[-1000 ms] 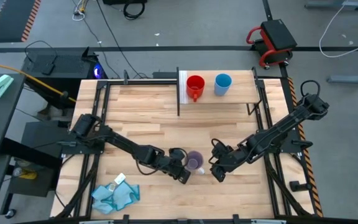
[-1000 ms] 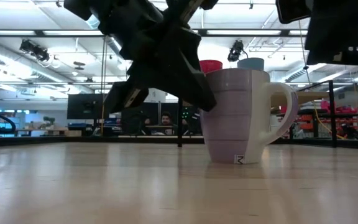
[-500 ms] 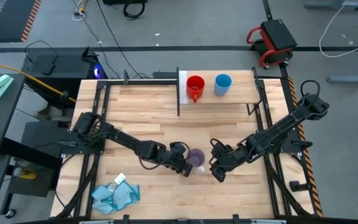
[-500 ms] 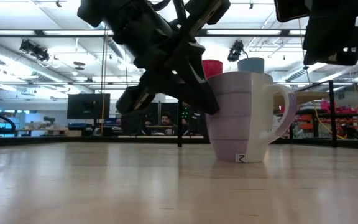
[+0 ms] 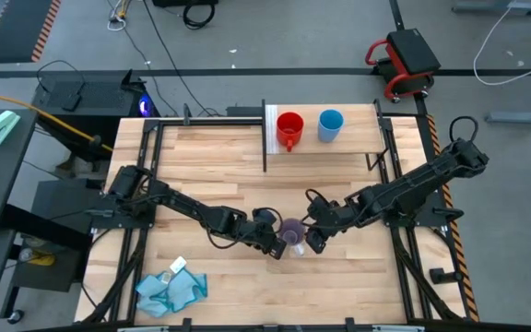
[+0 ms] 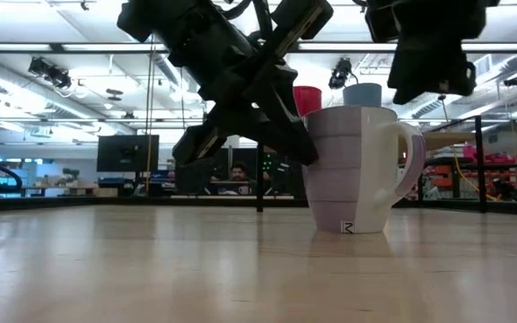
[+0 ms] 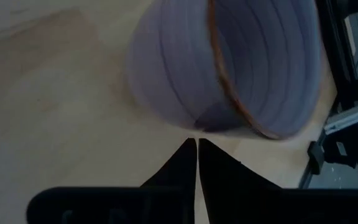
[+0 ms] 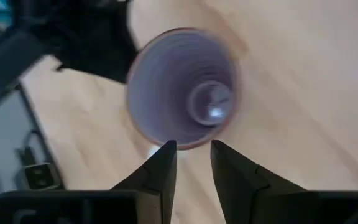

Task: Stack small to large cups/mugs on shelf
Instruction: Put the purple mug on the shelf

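Observation:
A pale purple mug (image 5: 290, 233) stands upright on the tabletop near the middle, its white handle (image 6: 411, 161) toward the right. My left gripper (image 5: 273, 245) is shut at the mug's left side. My right gripper (image 8: 192, 147) is open and hangs above the mug's right side, over the rim (image 8: 182, 144), its fingers clear of it. A red mug (image 5: 289, 129) and a light-blue cup (image 5: 330, 124) stand upright side by side on the shelf (image 5: 339, 149) at the far edge. My left gripper touches the mug's outer wall (image 7: 194, 124) on its left side, below the rim, with the tips of its shut fingers (image 7: 179, 163). The fingers slant down from the table's left. The mug stands upright with its base on the table.
A teal cloth (image 5: 171, 289) with a small white piece (image 5: 178, 266) lies at the near left corner. A thin dark upright panel (image 5: 265, 138) bounds the shelf on its left. Black frame rails run along both table sides.
My left gripper has swung a little toward the table's far side with its fingers shut, and the purple mug has slid slightly rightward, staying upright. My right gripper has moved left toward the mug and now hangs over its right side.

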Tool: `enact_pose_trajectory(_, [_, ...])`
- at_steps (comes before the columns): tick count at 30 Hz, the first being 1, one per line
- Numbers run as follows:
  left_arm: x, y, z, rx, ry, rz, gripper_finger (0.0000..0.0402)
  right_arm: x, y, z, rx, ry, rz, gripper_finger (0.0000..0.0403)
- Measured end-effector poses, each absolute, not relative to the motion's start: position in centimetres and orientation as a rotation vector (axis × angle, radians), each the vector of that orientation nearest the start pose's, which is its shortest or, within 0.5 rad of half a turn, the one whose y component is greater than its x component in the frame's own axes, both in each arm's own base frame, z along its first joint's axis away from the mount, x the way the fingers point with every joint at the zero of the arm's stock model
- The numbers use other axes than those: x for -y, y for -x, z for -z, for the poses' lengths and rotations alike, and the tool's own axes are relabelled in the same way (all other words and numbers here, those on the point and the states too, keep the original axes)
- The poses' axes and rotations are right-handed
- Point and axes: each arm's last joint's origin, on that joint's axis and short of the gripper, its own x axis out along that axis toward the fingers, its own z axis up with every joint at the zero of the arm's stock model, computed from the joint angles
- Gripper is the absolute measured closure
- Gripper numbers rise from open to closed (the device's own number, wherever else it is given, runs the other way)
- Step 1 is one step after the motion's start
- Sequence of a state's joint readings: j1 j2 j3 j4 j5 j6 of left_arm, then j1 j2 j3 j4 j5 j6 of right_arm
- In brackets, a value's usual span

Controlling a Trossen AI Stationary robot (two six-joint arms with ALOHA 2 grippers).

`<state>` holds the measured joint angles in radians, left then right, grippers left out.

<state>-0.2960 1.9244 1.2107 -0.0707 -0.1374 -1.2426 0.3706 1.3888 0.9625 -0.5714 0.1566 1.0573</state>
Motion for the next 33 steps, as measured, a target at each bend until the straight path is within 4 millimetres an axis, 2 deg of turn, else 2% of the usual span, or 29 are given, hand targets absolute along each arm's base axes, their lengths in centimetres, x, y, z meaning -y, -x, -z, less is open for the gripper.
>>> enact_pose_trajectory(7, [12.4,-38.3,-17.7,-0.748,1.008,-0.301,0.0377,-7.4,-25.8,-26.2,-1.024,-0.601,0.379,0.0296])
enact_pose_trajectory(12, [13.1,-37.9,-17.6,-0.764,0.998,-0.289,0.0383,-6.3,-26.0,-27.0,-1.034,-0.584,0.391,0.0296])
enact_pose_trajectory(20, [15.8,-35.8,-17.1,-0.918,0.981,-0.3,0.0374,-6.1,-26.4,-25.9,-1.083,-0.596,0.381,0.0296])
enact_pose_trajectory(26, [17.8,-33.4,-17.3,-1.018,0.978,-0.374,0.0381,-6.9,-28.2,-24.6,-1.109,-0.566,0.337,0.0296])
enact_pose_trajectory(33, [18.6,-32.8,-17.3,-0.985,1.005,-0.418,0.0382,-6.7,-30.7,-24.3,-1.149,-0.498,0.336,0.0296])
